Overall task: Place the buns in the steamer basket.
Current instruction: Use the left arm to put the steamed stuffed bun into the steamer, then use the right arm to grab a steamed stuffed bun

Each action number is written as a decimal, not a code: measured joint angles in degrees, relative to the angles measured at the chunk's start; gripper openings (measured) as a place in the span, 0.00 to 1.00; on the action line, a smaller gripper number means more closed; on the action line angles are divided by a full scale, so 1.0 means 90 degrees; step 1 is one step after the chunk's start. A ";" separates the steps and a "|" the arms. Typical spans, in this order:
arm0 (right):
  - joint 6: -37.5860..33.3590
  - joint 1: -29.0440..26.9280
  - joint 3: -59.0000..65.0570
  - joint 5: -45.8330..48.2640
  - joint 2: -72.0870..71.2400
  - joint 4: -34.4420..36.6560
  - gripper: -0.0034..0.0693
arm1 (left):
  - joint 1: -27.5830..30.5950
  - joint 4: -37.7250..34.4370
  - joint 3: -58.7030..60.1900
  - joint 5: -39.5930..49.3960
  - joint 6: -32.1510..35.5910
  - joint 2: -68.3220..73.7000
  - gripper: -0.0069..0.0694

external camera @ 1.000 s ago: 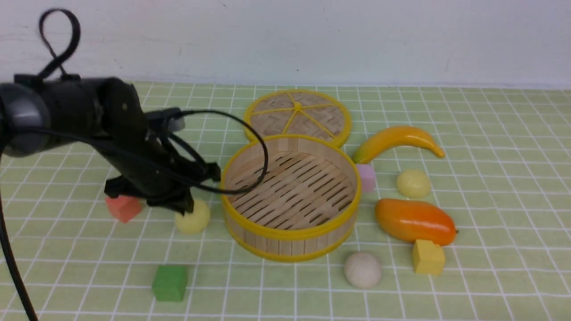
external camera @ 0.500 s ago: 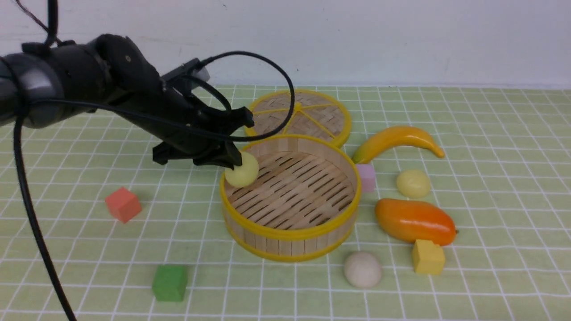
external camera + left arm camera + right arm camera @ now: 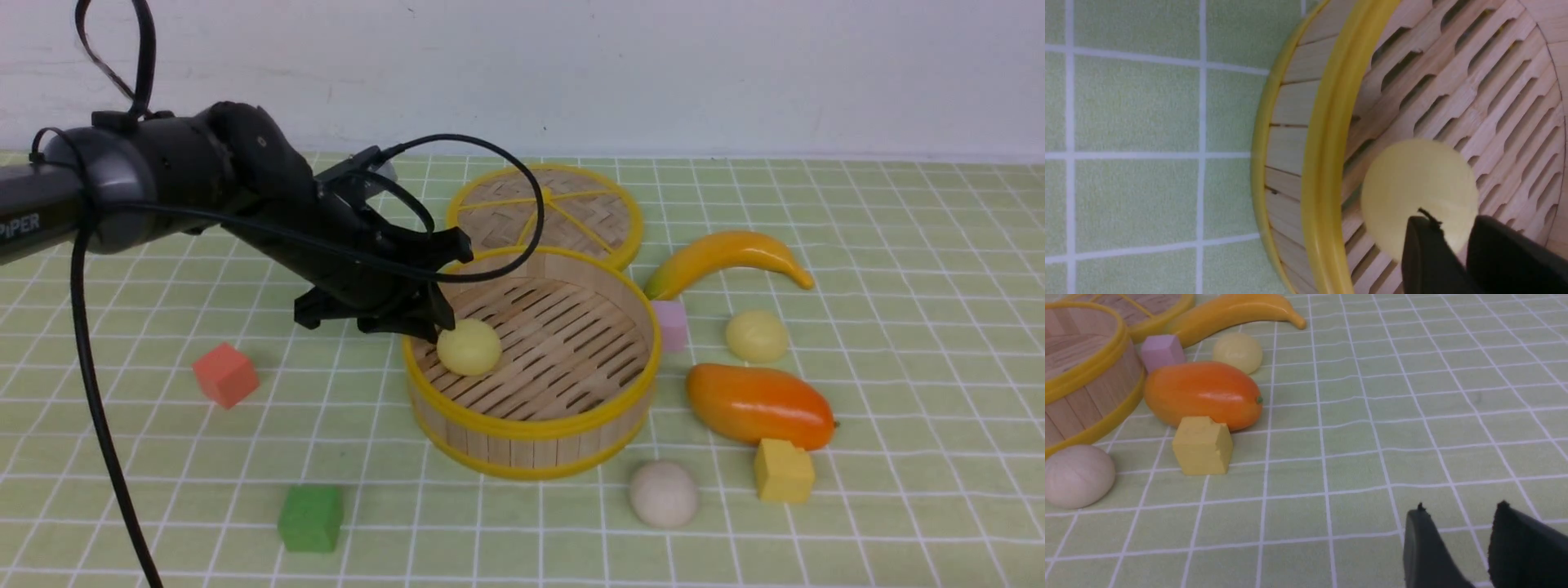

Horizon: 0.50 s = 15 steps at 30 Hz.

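Buns look light, smooth and round, apt to slip or roll; pinch each across its middle. One yellow bun [image 3: 469, 347] lies in the basket [image 3: 522, 449] by its left wall, free of the spread left jaws. Another yellow bun [image 3: 757, 336] sits right of the basket, the beige bun [image 3: 664, 493] nearer the front edge of the worktop [image 3: 898, 523]. Spread and empty, the right jaws hang apart from everything.

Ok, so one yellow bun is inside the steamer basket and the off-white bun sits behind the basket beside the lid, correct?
Not quite. The yellow bun is inside the steamer basket, but the off-white bun sits in front of the basket, near the yellow cube, not behind it beside the lid. The front view shows this.
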 joint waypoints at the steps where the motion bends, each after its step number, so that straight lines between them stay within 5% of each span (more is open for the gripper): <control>1: 0.0000 0.0000 0.0029 -0.0279 0.0000 0.0086 0.38 | 0.0000 0.0007 0.0000 0.0068 0.0014 0.0000 0.36; 7: 0.0333 0.0000 0.0031 -0.1839 0.0000 0.0569 0.38 | 0.0000 0.0401 -0.0045 0.0275 0.0171 -0.0240 0.45; 15: 0.1244 0.0000 -0.0046 -0.3676 0.0000 0.0890 0.38 | 0.0000 0.1408 -0.0137 0.0769 0.0171 -0.2041 0.40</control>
